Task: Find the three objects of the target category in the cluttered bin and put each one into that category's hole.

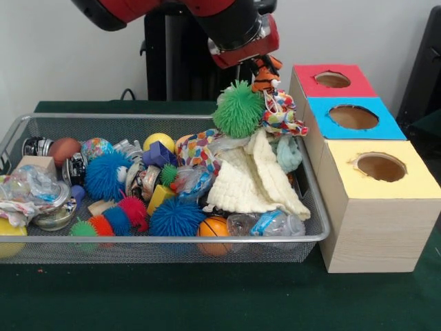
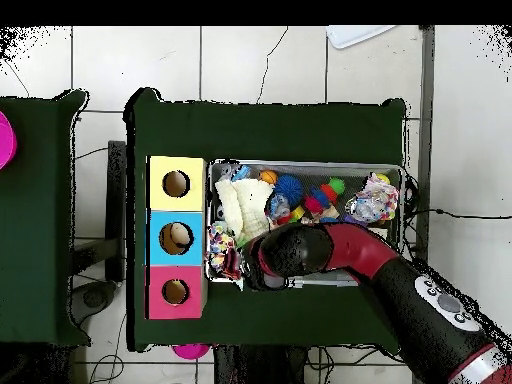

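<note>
I have the tool [image 1: 265,69] in the upper middle of the frame, pinching what looks like a striped plush toy [image 1: 264,74]. In the overhead view something pale sits in the blue box [image 2: 176,238]; red box [image 1: 332,81] looks empty, so most sorting remains.

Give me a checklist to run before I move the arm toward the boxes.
1. Gripper hold on the striped toy: ok; the fingers pinch it.
2. Toy clear of the bin: not ok; it is still low, against the clutter.
3. Nothing trailing: cannot tell; a patterned cloth sits right under the toy, maybe caught.
4. Green ball apart from the toy: cannot tell; they look very close.
5. Red hole, blue hole and yellow hole unblocked: ok.
6. Arm over a hole: not ok; overhead, its end is over the bin's edge.
</note>
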